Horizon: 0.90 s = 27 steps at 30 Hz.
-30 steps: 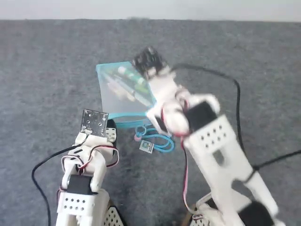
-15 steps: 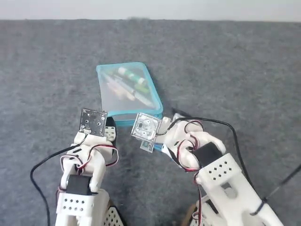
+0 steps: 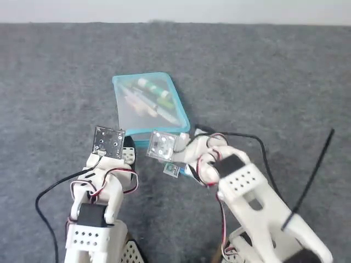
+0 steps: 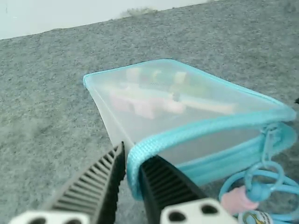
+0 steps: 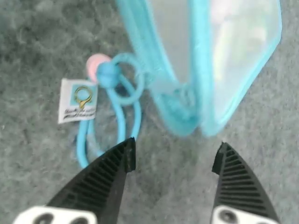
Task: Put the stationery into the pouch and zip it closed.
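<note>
A teal pouch (image 3: 149, 107), stationery (image 3: 153, 94) inside, is lying on the grey tabletop (image 3: 274, 82), its long axis running 11 to 5 o'clock. The left pincer (image 4: 132, 161) is clamping its near edge. The right pincer (image 5: 175, 149), gaping wide and empty, is hovering nearest the zip pull (image 5: 106, 72).

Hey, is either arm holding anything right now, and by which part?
The left end effector pinches the pouch at a corner of its blue zipper edge. The right end effector is open and holds nothing.
</note>
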{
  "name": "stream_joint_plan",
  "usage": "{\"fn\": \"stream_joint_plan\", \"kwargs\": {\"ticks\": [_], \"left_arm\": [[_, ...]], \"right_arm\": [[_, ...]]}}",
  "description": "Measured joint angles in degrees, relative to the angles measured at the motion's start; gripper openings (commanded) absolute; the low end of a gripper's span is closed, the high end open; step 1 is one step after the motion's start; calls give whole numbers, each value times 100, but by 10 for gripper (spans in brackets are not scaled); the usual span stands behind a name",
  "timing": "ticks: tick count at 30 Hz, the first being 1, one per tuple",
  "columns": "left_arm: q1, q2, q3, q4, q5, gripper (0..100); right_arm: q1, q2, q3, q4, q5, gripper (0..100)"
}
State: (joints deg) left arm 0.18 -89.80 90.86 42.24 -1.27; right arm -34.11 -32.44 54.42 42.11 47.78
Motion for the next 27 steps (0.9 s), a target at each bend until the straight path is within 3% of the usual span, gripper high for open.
{"fn": "stream_joint_plan", "kwargs": {"ticks": [13, 20, 27], "left_arm": [[0, 0, 0, 0, 0, 9], [0, 0, 0, 0, 0, 9], [0, 0, -9, 0, 0, 9]], "right_arm": [[0, 932, -703, -396, 220, 264], [0, 1143, -703, -967, 255, 102], [-97, 1143, -695, -1081, 141, 106]]}}
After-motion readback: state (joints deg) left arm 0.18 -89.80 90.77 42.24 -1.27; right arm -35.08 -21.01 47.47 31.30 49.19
